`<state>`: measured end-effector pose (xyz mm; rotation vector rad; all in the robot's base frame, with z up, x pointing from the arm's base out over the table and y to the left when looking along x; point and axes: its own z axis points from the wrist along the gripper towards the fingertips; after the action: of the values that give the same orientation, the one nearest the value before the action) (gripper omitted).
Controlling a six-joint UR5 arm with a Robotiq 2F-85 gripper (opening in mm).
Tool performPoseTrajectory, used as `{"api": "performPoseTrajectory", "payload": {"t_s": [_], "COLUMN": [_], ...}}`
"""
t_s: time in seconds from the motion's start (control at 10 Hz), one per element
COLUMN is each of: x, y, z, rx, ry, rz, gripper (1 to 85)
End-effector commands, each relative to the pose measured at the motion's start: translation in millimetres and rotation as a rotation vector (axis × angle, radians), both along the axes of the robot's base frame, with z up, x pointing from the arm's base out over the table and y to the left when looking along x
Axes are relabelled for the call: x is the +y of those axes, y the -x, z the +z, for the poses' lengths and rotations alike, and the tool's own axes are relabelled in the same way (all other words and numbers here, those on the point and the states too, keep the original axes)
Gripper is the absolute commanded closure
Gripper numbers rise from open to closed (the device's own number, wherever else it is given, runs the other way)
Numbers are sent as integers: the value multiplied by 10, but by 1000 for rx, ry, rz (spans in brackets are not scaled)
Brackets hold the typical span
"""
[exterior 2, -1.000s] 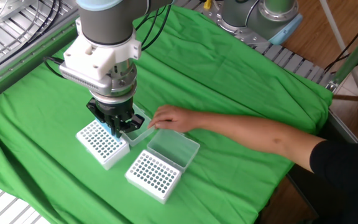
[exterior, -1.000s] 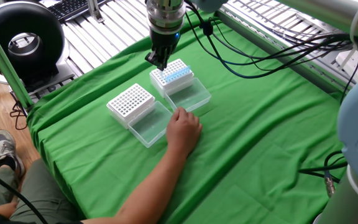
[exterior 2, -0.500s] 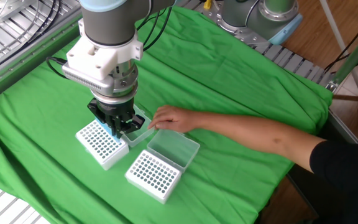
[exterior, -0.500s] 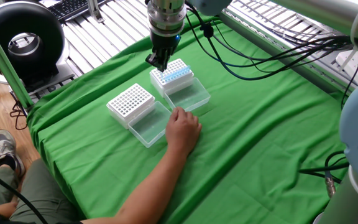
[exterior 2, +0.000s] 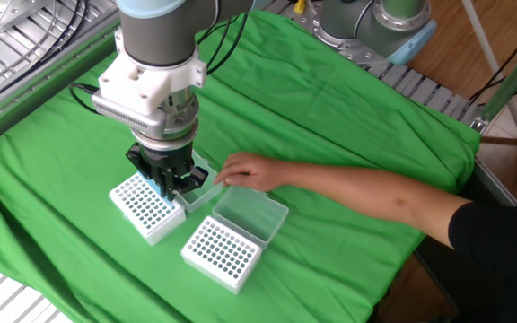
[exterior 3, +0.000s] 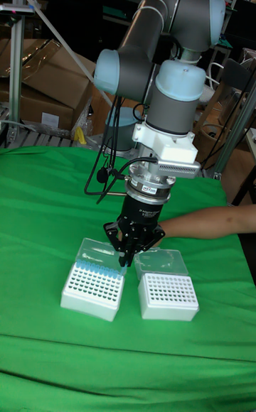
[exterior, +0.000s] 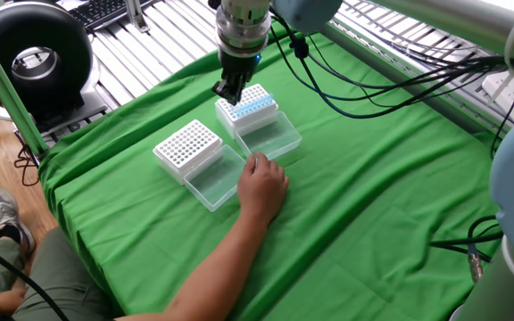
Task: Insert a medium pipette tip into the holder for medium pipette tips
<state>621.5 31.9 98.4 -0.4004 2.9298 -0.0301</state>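
Two white racks stand side by side, each with its clear lid folded open. The holder for medium pipette tips [exterior: 250, 109] [exterior 2: 144, 205] [exterior 3: 91, 289] is the one with a row of blue tips. My gripper [exterior: 230, 93] [exterior 2: 165, 187] [exterior 3: 124, 260] hangs just over that rack's blue row, fingers pinched together and pointing down. A thin medium pipette tip seems to stick out below them, barely visible. The look-alike rack [exterior: 187, 145] [exterior 2: 222, 255] [exterior 3: 168, 295] has only bare holes showing.
A person's hand [exterior: 262, 183] [exterior 2: 242, 170] rests on the green cloth beside the open lids, with the forearm [exterior 3: 206, 220] reaching in from the table edge. Cables trail behind the arm. A black round device [exterior: 29, 55] sits off the table.
The gripper has edged slightly lower above the rack with blue tips. The person's hand has stayed put.
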Motion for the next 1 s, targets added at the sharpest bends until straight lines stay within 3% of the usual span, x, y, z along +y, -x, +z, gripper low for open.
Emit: {"api": "performPoseTrajectory", "payload": {"t_s": [0.0, 0.3, 0.5, 0.6, 0.7, 0.8, 0.9], "x": [41, -13, -101, -168, -298, -447, -490], "y": [90, 206, 298, 385, 472, 499, 523], "z": [-132, -169, -66, 84, 226, 287, 329], "rx": [23, 65, 100, 138, 168, 182, 185], "ry": [-35, -14, 23, 60, 125, 184, 199], "rz": [46, 60, 26, 2, -29, -45, -47], "gripper": [633, 507, 503, 513, 527, 547, 557]}}
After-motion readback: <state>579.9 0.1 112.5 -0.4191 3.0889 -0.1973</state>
